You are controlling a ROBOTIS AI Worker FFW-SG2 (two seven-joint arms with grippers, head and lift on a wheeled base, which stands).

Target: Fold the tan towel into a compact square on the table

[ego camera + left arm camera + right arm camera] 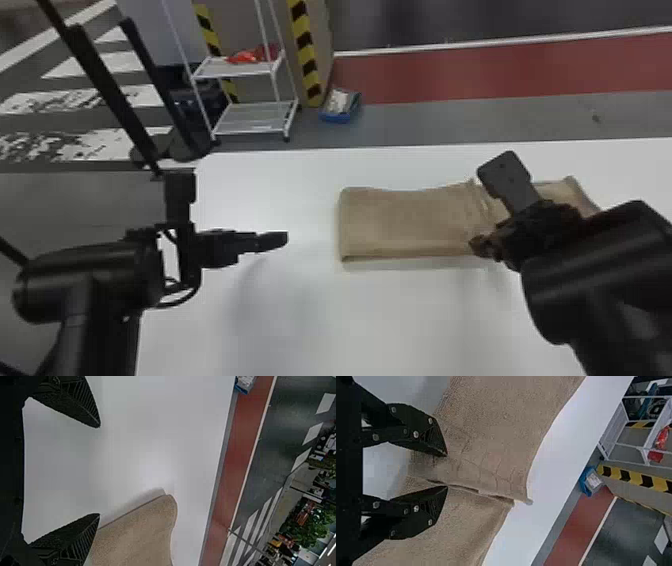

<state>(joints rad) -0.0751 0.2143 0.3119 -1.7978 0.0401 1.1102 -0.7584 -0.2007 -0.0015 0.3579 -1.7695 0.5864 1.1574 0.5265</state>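
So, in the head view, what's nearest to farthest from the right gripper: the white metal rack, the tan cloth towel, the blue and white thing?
1. Tan towel: on the table, right by the right gripper.
2. Blue and white thing: floor past the table, to the left.
3. White rack: past the table, farther left.

Your towel point(405, 220) plain tan; table point(350, 325) white; your left gripper point(280, 240) and right gripper point(492, 210) black; hazard tape point(306, 47) striped yellow and black; floor band point(475, 72) red.
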